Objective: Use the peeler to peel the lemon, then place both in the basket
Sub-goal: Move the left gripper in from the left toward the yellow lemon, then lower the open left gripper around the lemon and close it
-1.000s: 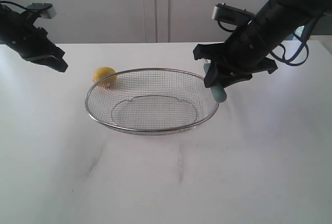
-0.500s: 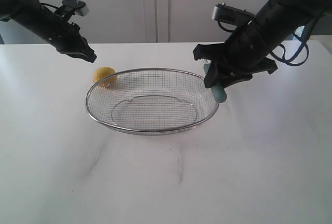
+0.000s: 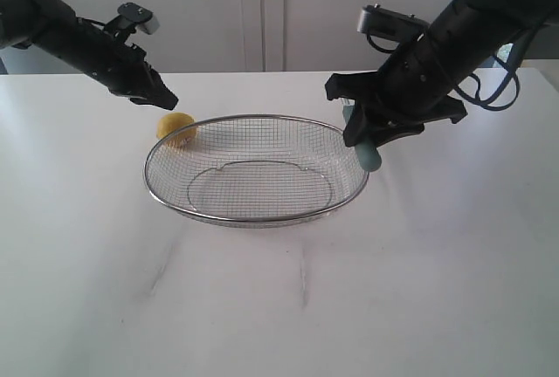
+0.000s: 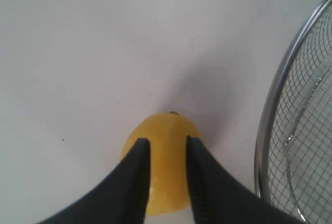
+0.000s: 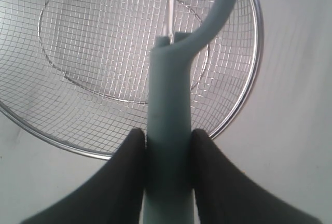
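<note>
The yellow lemon (image 3: 176, 127) lies on the white table just outside the far left rim of the wire basket (image 3: 253, 222). My left gripper (image 3: 166, 99) hangs just above and behind it. In the left wrist view the lemon (image 4: 163, 125) shows in the gap between the parted fingers of that gripper (image 4: 165, 141), which is open and not closed on it. My right gripper (image 3: 367, 128) hovers over the basket's right rim, shut on the teal handle of the peeler (image 3: 369, 154). From the right wrist the peeler (image 5: 168, 94) points out over the basket (image 5: 248, 97) between the fingers of that gripper (image 5: 167, 136).
The basket rim (image 4: 267, 125) runs close beside the lemon. White tabletop (image 3: 279, 307) spreads in front of the basket, and a white wall with cabinet doors stands behind the table.
My left arm has swung right and down from the far left to just above the lemon, and its jaws have parted. The right arm and peeler have not moved.
</note>
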